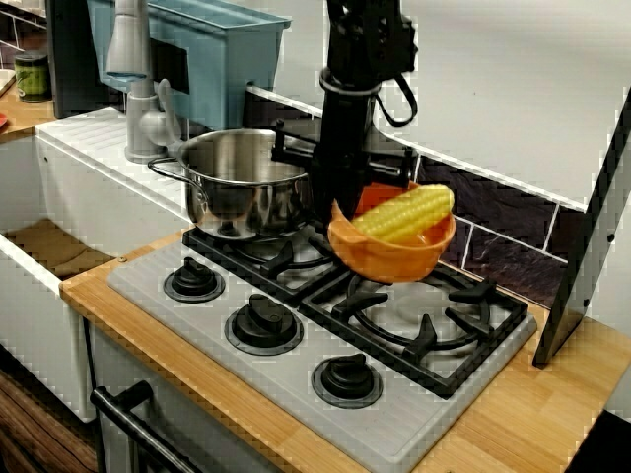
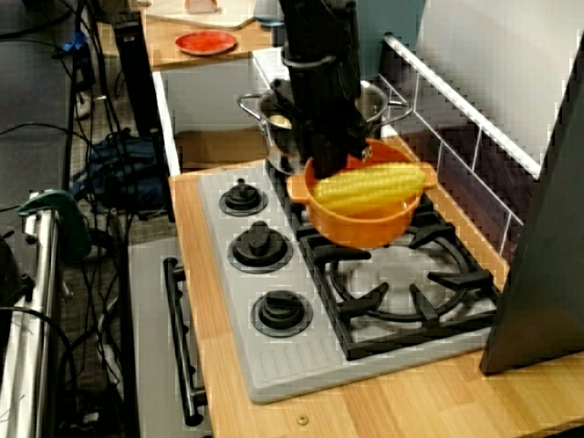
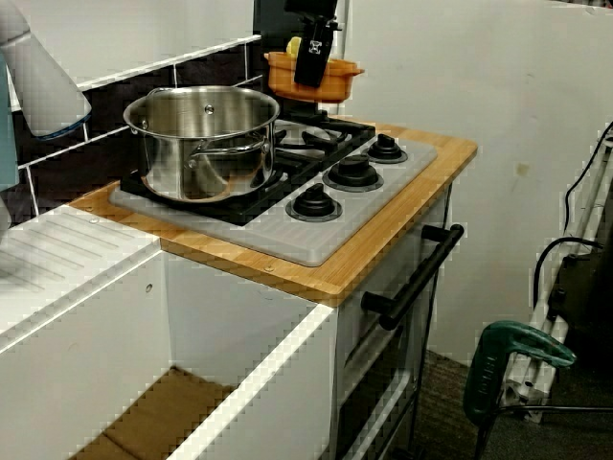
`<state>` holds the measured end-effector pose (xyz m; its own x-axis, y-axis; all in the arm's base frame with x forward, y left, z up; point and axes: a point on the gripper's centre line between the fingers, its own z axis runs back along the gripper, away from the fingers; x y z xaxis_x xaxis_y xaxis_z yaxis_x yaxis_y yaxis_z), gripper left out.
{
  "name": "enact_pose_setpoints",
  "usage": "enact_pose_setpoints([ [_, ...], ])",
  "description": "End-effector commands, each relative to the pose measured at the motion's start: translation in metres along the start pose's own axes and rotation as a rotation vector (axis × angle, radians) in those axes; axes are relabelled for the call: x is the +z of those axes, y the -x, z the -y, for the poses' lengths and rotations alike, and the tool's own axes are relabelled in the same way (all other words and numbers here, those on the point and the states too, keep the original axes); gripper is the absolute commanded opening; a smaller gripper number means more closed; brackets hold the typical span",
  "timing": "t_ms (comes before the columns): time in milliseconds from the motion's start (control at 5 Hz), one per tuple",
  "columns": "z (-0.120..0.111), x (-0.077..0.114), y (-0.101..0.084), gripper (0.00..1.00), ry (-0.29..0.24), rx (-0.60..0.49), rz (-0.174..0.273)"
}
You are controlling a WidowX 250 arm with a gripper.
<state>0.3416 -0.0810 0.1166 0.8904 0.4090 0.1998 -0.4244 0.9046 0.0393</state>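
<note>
The gripper (image 1: pixel 340 205) is clamped on the rim of the orange bowl (image 1: pixel 394 258), just above the stove grate (image 1: pixel 424 325) and beside the steel pot (image 1: pixel 242 182). The corn cob (image 1: pixel 404 214) lies lengthwise across the bowl, pointing away from the gripper.

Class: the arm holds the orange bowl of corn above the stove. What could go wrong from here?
The gripper grips the orange bowl by one rim edge only, so it may tilt or slip. The corn pokes above the rim and could roll out. The steel pot stands close; a swing might hit it.
</note>
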Motion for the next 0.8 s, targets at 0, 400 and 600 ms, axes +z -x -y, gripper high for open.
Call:
enact_pose_setpoints([
  [0, 0.002, 0.006, -0.004, 0.00, 0.024, 0.013, 0.036],
  [400, 0.003, -0.005, 0.000, 0.00, 0.018, 0.010, 0.027],
  [600, 0.004, -0.008, 0.002, 0.00, 0.017, 0.009, 0.027],
])
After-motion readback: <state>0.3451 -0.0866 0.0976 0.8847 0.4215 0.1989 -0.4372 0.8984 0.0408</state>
